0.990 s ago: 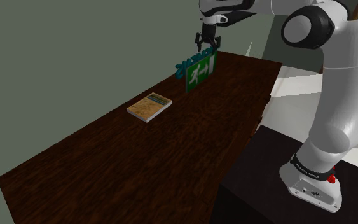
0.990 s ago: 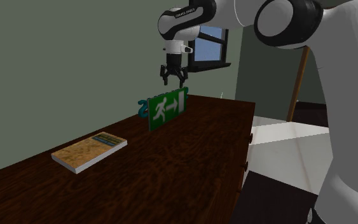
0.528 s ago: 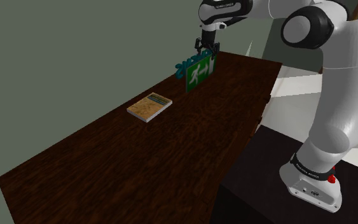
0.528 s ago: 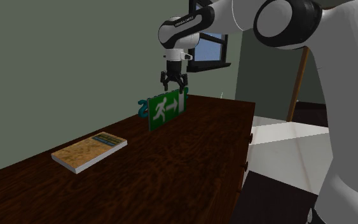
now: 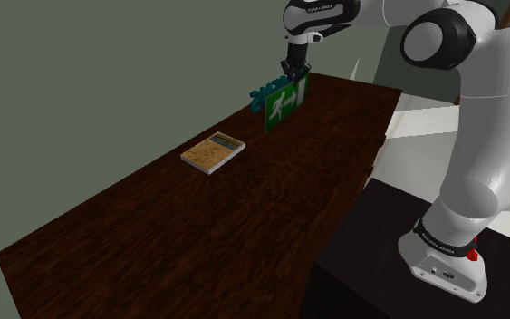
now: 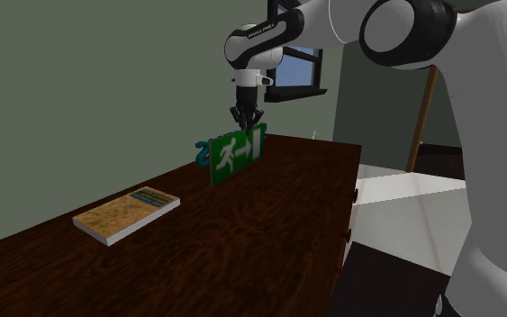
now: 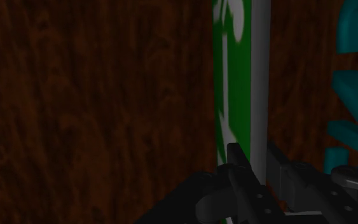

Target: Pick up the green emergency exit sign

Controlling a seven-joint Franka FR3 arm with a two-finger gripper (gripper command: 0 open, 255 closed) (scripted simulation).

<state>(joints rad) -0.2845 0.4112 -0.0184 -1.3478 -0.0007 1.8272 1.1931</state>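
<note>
Pinching the green exit sign by its top edge, the gripper has both fingers closed on the thin upright panel, which stands at the far end of the table w/ a teal shape just behind. Prob. light, stiff, slick-faced — a narrow hold, may swing. Open room overhead; wall near behind, book well apart.

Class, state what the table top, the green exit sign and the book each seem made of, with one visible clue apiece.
The table top looks like dark-stained wood with little sheen: streaky reddish-brown grain. The green exit sign is a rigid flat panel, perhaps plastic: smooth printed face, plain grey edge. The book is probably paper or card: matte tan cover, pale page edges.
</note>
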